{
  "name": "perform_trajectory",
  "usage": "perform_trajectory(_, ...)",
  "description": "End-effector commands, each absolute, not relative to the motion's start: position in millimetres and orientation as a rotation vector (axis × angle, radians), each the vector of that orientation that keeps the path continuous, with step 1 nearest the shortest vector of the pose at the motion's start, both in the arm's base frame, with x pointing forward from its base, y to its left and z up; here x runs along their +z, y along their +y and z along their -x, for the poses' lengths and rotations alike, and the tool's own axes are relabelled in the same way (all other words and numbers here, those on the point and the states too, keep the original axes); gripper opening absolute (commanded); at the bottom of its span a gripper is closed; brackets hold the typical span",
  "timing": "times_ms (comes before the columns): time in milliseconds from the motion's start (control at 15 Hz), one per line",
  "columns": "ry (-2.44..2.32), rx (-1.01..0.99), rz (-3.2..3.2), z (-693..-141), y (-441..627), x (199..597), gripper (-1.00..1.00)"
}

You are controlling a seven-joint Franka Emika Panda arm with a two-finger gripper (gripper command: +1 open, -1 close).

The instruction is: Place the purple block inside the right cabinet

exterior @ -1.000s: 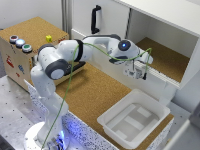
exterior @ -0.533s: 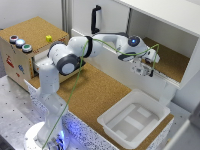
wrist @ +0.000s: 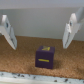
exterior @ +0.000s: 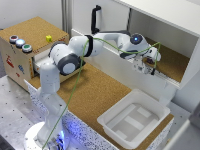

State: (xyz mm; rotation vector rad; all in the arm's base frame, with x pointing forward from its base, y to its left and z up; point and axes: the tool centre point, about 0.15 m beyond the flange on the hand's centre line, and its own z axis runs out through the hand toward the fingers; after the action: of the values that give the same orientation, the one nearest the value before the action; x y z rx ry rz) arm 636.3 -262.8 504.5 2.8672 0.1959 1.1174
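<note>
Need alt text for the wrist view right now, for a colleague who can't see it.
The purple block sits on the brown cork floor, free of the open end effector, whose two white fingers stand apart on either side above it. A white edge borders the cork nearest the camera.

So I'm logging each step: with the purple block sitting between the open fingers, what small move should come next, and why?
Probably retract the gripper straight back, out of the right cabinet. The purple block rests on the cork floor, and both fingers are spread clear of it, so the release looks finished.
</note>
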Motion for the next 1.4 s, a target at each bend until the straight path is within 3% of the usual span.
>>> perform_trajectory(0, 0.188, 1.196, -2.782, -561, -239, 511, 1.00)
perform_trajectory(733, 0.236, 0.822, -2.906, -471, -206, 441, 1.00)
perform_trajectory(1333, 0.639, 0.585, -2.927, -416, -75, 393, 1.00)
